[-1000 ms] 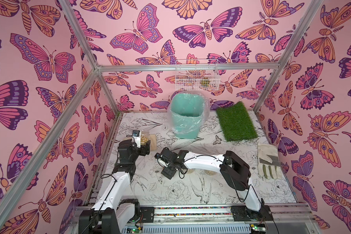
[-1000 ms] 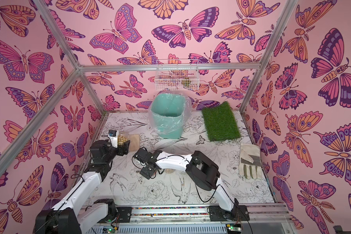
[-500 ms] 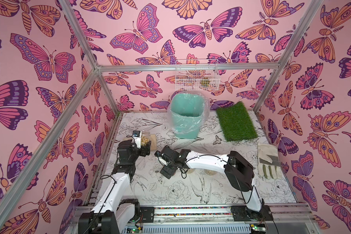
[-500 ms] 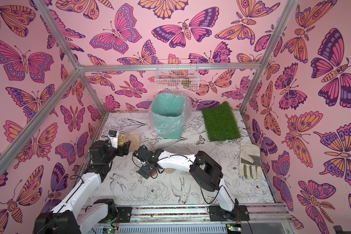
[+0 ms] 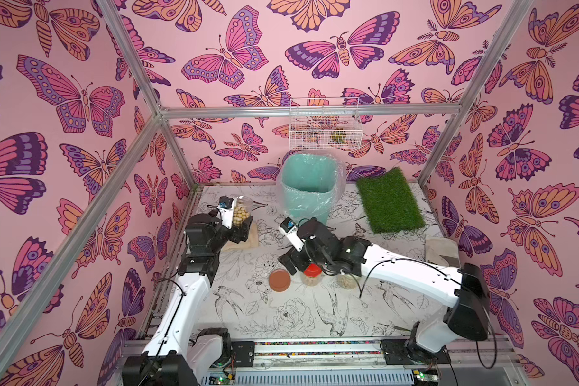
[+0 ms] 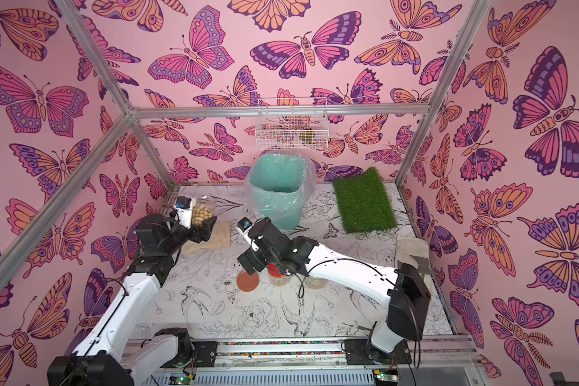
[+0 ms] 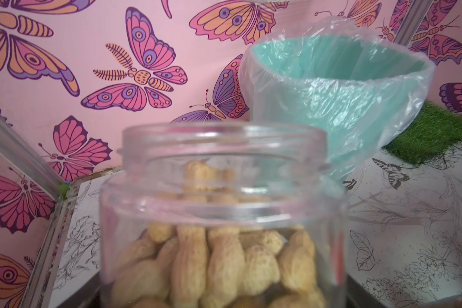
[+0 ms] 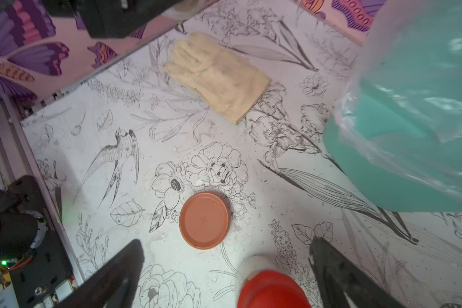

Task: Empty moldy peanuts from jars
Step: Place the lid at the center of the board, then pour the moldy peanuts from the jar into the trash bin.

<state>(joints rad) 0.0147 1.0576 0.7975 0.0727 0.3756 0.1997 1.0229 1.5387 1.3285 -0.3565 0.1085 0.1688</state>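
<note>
in the lower middle of both top views, on the table (image 5: 281,317), one brown lid (image 5: 279,280) lies flat by itself. just to its right stand two of the three jars, both upright: a red-lidded jar (image 5: 311,272) and a third jar (image 5: 346,282), half hidden under the right arm. both show peanuts (image 5: 310,281) through the wall. the right gripper (image 8: 227,246) hangs above the red lid with jaws spread wide, holding nothing. farther, at middle left, the left gripper (image 5: 239,230) is clamped on the open jar (image 5: 240,214), which is roughly upright with its mouth up, part full of peanuts, over one beige glove (image 5: 253,239). behind stands one mint bin (image 5: 301,204) with a clear liner.
</note>
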